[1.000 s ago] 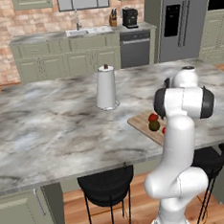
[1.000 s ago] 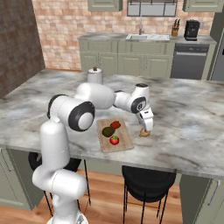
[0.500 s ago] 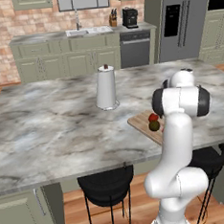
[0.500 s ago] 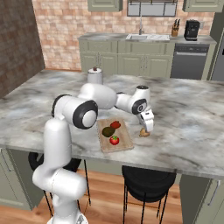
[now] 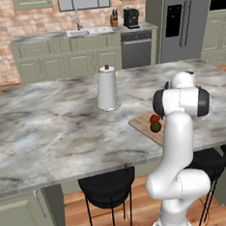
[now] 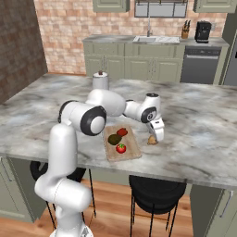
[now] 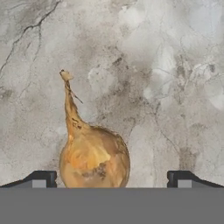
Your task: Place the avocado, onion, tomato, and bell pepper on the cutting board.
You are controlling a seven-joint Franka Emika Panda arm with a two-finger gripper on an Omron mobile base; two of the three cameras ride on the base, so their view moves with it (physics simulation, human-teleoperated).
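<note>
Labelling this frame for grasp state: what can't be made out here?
- Left base view: the robot's arm hides the far part of the cutting board.
- Right base view: gripper too small to judge contact with onion.
- Hand view: onion's underside cut off at the bottom.

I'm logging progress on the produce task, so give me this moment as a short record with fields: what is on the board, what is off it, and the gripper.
board: light wooden cutting board on the marble island counter
on board: dark olive avocado, red bell pepper, red green-topped tomato
off board: tan onion, on the counter beside the board's right edge
gripper: gripper open, fingers either side of the onion, not closed on it
nearby: white paper towel roll
</note>
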